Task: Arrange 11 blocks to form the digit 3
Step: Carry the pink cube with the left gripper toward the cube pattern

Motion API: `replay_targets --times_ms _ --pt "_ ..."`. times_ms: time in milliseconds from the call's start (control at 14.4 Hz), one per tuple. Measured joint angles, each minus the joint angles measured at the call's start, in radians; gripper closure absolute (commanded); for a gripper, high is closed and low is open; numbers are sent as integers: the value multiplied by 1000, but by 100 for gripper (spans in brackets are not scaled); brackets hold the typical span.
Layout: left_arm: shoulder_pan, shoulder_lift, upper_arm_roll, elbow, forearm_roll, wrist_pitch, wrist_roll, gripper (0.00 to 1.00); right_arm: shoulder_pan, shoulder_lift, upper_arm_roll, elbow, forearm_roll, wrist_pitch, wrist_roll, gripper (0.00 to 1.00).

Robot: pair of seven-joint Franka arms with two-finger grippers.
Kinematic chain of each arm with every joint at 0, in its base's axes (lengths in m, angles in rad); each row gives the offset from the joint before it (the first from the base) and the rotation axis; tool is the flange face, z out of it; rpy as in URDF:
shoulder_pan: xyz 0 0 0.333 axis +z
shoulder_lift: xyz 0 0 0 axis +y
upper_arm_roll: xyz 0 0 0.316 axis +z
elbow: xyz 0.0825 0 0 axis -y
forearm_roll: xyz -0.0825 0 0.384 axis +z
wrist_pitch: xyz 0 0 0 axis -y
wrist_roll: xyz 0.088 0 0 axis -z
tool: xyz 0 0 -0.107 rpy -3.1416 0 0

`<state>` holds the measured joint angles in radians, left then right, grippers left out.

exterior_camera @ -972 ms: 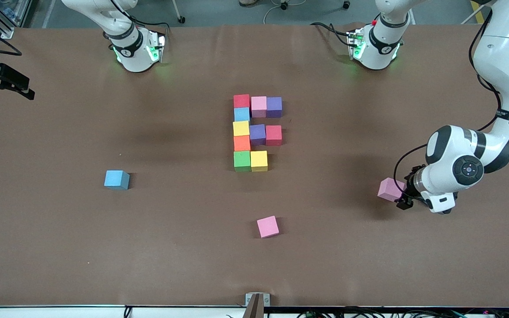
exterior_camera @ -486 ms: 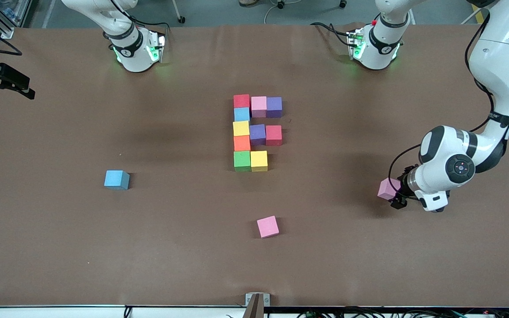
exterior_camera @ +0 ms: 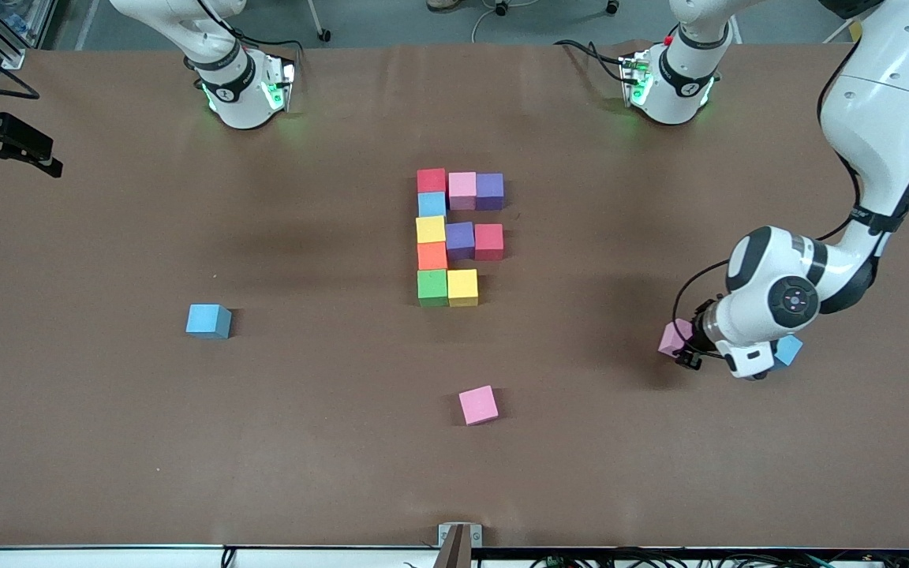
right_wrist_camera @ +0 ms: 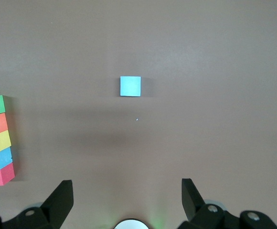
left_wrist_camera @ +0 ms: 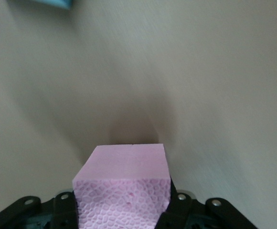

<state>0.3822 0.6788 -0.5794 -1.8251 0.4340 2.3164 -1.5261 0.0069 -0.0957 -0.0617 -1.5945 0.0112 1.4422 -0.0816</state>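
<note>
1. Ten blocks already sit edge to edge as the unfinished digit 3 [exterior_camera: 458, 237], with its five-cube column and two full bars; the bar nearest the front camera holds only green and yellow, so one cube is still wanted there, I judge.
2. That need explains the left gripper [exterior_camera: 685, 347]: its jaws are closing on a pink block [left_wrist_camera: 124, 191], which fills the gap between them and juts out ahead of the fingertips.
3. Just beside the left wrist lies a blue block [exterior_camera: 788, 349], apart from the jaws.
4. Waiting with jaws spread and nothing between them, the right gripper [right_wrist_camera: 127, 198] hangs above bare table, a second blue block [right_wrist_camera: 130, 86] well ahead of its fingertips.
5. Compared with a second ago, the left jaws have partly closed from wide open, and gripper and pink block have shifted toward the figure, uncovering the blue block by the wrist.
</note>
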Motion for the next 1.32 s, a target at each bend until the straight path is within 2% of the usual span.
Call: replay_targets --times_ms 278,417,903,1042,1111,1320 --pt "-60 -2 -77 7 0 -9 -265 69 0 0 0 0 0 0 0 0" --pt "-113 -3 -94 7 0 -14 -417 69 0 0 0 0 0 0 0 0" --pt "-310 -2 -95 6 0 -19 -843 70 0 0 -1 0 0 -2 0 0" --pt "-360 -1 -95 6 0 -19 -911 67 0 0 0 0 0 -2 0 0" --pt "-384 -1 -94 6 0 -19 -941 63 0 0 0 0 0 -2 0 0" --pt "-432 5 -93 17 0 -19 -1012 65 0 0 0 0 0 -2 0 0"
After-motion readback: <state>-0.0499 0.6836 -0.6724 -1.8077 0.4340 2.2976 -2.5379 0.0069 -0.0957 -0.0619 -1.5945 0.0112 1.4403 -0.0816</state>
